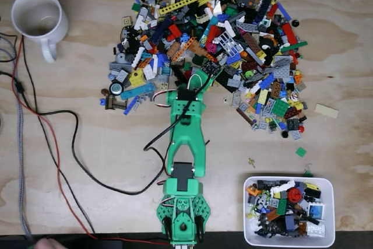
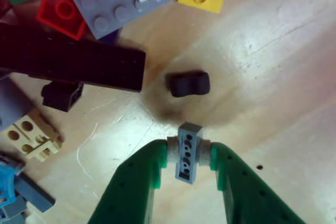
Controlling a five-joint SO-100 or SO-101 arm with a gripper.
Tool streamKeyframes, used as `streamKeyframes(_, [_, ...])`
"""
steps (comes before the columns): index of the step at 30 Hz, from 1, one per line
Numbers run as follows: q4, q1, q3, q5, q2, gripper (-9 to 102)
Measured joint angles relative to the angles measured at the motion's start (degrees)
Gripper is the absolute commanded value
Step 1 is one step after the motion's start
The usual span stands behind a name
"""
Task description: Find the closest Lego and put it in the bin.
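In the wrist view my green gripper (image 2: 189,155) is shut on a small grey Lego beam (image 2: 188,142) with a row of holes, held just above the wooden table. A small black piece (image 2: 188,83) lies on the wood just beyond the fingertips. In the fixed view the gripper (image 1: 201,80) reaches into the near edge of the big Lego pile (image 1: 215,39); the held beam is too small to make out there. The white bin (image 1: 289,179), holding several pieces, stands at the bottom right, well away from the gripper.
A white mug (image 1: 38,16) stands at the top left. Black and red cables (image 1: 64,144) run across the left side of the table. A few stray pieces (image 1: 326,110) lie right of the pile. In the wrist view, black, red, grey and yellow plates (image 2: 100,3) lie nearby.
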Motion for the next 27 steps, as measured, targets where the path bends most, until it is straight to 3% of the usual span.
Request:
streamKeyframes(5, [8.53, 2.9, -6.59, -1.23, 3.87, 3])
streamKeyframes(10, [18.37, 11.78, -12.66, -5.8, 11.07, 3])
streamKeyframes(17, [28.21, 34.19, -16.52, -15.03, 20.21, 4])
streamKeyframes(27, [29.44, 68.64, -9.93, -27.6, 35.95, 5])
